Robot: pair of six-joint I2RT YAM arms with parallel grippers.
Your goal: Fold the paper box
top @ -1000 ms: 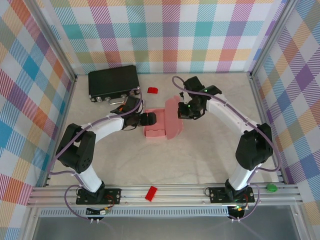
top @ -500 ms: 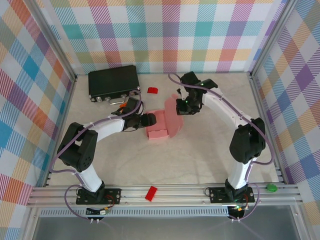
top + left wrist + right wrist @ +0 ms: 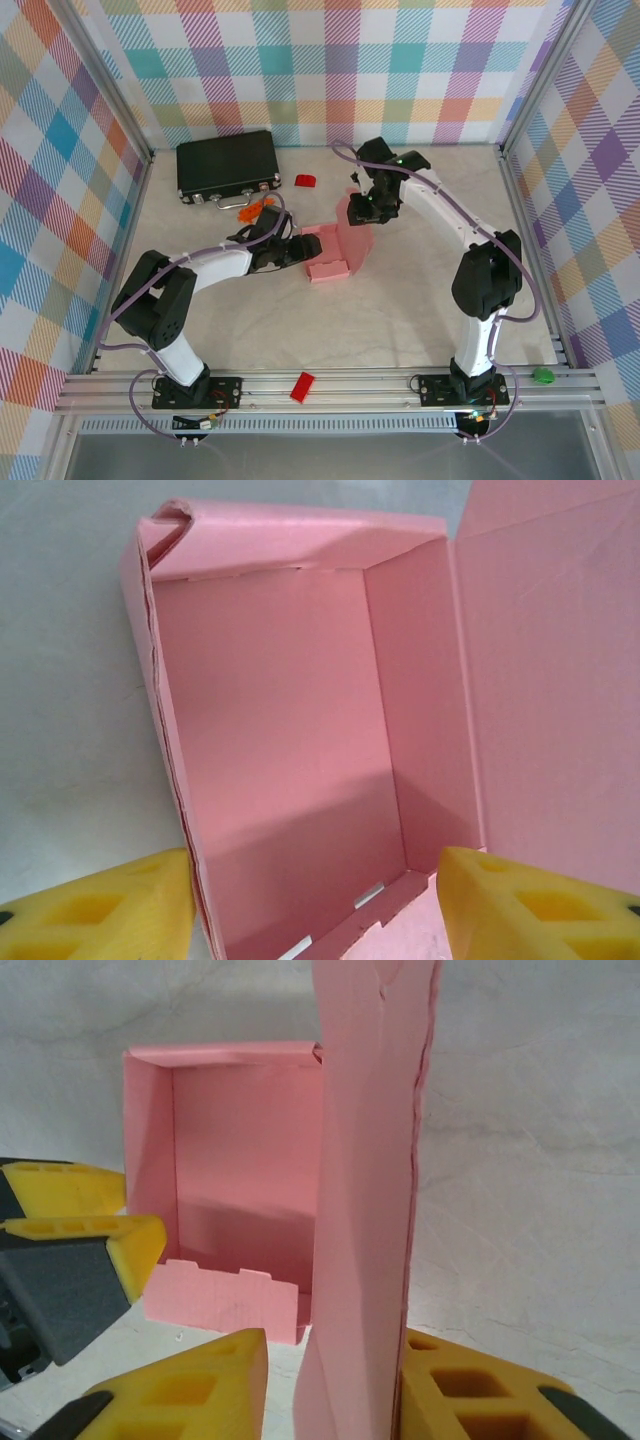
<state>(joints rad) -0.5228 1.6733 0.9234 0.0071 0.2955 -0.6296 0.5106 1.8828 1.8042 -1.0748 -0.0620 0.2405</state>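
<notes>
The pale table [image 3: 400, 310] takes up most of the top view, walled in by checked cloth. The left arm [image 3: 200, 270] bends in from the lower left, and the right arm [image 3: 450, 225] arches up the right side and back toward the centre. A black case [image 3: 225, 165] lies flat in the upper left of the table. Just right of centre sits the paper box [image 3: 333, 262]. It is an open pink tray resting on the table, and its lid panel stands raised along the tray's right side. The left gripper [image 3: 303, 250] is at the tray's left end. In the left wrist view its yellow fingers [image 3: 100, 910] are spread wide in the bottom corners, with the tray's near wall between them. The right gripper [image 3: 362, 215] is at the upper edge of the lid. In the right wrist view its fingers [image 3: 190, 1380] sit apart on either side of the upright panel. The right-hand finger is against the card and the other is a sliver off, so they are not pressed together. A small red piece [image 3: 305, 181] lies just right of the case. Another red piece [image 3: 301, 386] rests on the metal rail at the bottom. A tiny green thing [image 3: 543, 376] sits at the rail's right end.
</notes>
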